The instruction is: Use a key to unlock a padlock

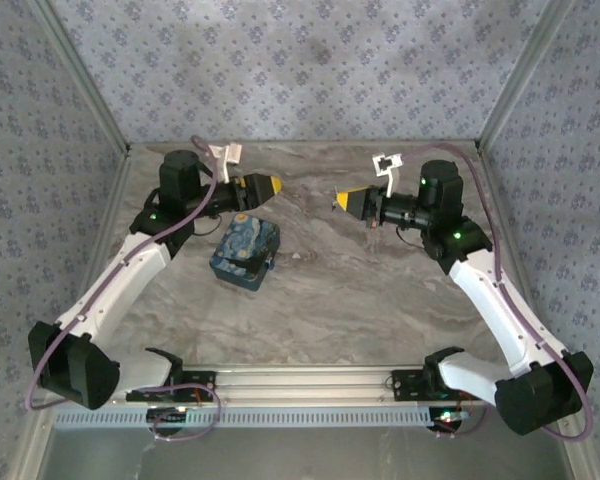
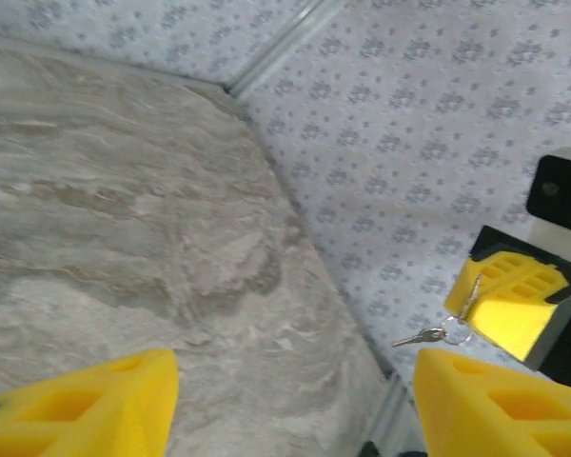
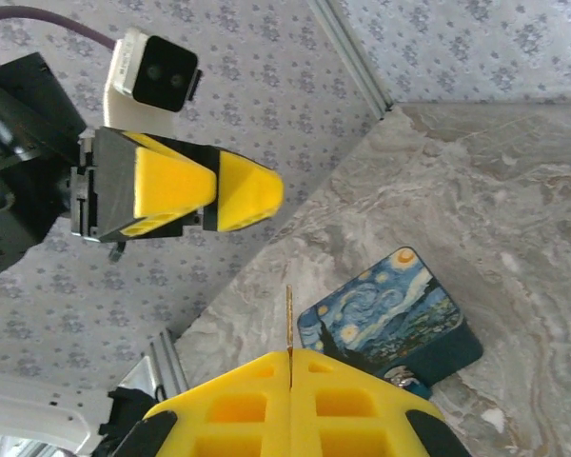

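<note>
From above, the left claw (image 1: 272, 186) hangs over the far left of the marble bench (image 1: 380, 300), tip pointing right, facing the right claw (image 1: 342, 202), which points left; the two are well apart. The blue painted tin (image 1: 245, 253) lies below the left claw, with the tiny padlock (image 1: 269, 266) touching its near right side. On the left wrist, the left claw (image 2: 295, 373) stands wide, with bare bench (image 2: 124, 190) between its yellow fingers; the right claw (image 2: 495, 305) is ahead, with a small key (image 2: 417, 336) dangling on a ring from its tip. On the right wrist, the right claw (image 3: 290, 356) is pinched tight on a thin brass edge; the padlock (image 3: 404, 381) sits just beside the tin (image 3: 385, 314).
</note>
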You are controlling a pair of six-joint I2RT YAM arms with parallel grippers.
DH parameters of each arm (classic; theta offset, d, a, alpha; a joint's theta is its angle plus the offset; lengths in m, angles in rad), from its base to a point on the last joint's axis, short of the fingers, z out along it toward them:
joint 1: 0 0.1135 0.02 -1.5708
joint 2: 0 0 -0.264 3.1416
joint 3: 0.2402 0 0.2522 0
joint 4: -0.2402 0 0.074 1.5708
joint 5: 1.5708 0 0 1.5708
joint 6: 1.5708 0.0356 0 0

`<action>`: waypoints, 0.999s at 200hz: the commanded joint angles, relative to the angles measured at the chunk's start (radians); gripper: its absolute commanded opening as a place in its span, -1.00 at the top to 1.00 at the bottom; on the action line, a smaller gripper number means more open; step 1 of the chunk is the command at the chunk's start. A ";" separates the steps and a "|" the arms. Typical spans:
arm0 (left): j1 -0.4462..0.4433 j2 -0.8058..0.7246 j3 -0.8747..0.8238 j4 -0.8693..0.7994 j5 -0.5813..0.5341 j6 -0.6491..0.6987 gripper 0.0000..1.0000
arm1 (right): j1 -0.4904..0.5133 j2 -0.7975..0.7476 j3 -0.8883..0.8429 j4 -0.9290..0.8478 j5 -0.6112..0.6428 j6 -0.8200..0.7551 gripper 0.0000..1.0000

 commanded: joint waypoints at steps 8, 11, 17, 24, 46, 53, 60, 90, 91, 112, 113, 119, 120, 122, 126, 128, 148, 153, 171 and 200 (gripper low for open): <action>-0.045 0.021 0.049 0.099 0.118 -0.021 -0.19 | 0.008 0.029 0.039 -0.004 -0.079 0.036 1.00; -0.051 0.024 0.052 0.101 0.121 -0.022 -0.19 | 0.011 0.031 0.040 -0.005 -0.086 0.038 1.00; -0.066 0.032 0.060 0.104 0.129 -0.018 -0.17 | 0.018 0.038 0.042 0.000 -0.095 0.039 1.00; -0.081 0.042 0.072 0.099 0.136 -0.012 -0.17 | 0.024 0.044 0.044 0.000 -0.102 0.039 1.00; -0.123 0.075 0.115 0.077 0.153 0.014 -0.11 | 0.047 0.062 0.052 0.004 -0.127 0.037 1.00; -0.132 0.083 0.124 0.069 0.156 0.020 -0.05 | 0.054 0.065 0.054 0.001 -0.127 0.033 1.00; -0.139 0.092 0.134 0.061 0.157 0.024 0.06 | 0.059 0.066 0.057 -0.001 -0.129 0.032 1.00; -0.165 0.109 0.154 0.048 0.163 0.039 0.19 | 0.066 0.071 0.053 0.003 -0.143 0.038 1.00; -0.166 0.109 0.155 0.048 0.162 0.040 0.19 | 0.066 0.071 0.053 0.003 -0.144 0.039 1.00; -0.171 0.117 0.160 0.028 0.151 0.051 0.19 | 0.071 0.070 0.052 0.021 -0.164 0.052 1.00; -0.171 0.118 0.160 0.028 0.151 0.051 0.19 | 0.071 0.070 0.053 0.020 -0.164 0.052 1.00; -0.173 0.121 0.160 0.030 0.151 0.050 0.19 | 0.074 0.070 0.055 0.018 -0.164 0.050 1.00; -0.174 0.121 0.160 0.031 0.150 0.049 0.19 | 0.074 0.070 0.055 0.018 -0.164 0.050 1.00; -0.175 0.122 0.159 0.031 0.151 0.048 0.19 | 0.073 0.069 0.056 0.019 -0.165 0.049 1.00; -0.177 0.123 0.160 0.034 0.152 0.046 0.19 | 0.076 0.070 0.056 0.019 -0.166 0.049 1.00; -0.178 0.125 0.160 0.036 0.152 0.045 0.19 | 0.076 0.071 0.057 0.018 -0.167 0.050 1.00; -0.187 0.131 0.166 0.044 0.156 0.043 0.24 | 0.078 0.072 0.058 0.020 -0.170 0.051 1.00; -0.189 0.135 0.171 0.041 0.162 0.045 0.29 | 0.078 0.072 0.057 0.022 -0.170 0.051 1.00; -0.191 0.139 0.182 0.038 0.178 0.046 0.36 | 0.078 0.072 0.058 0.023 -0.165 0.054 1.00; -0.199 0.134 0.187 0.035 0.188 0.054 0.59 | 0.078 0.071 0.051 0.054 -0.175 0.075 1.00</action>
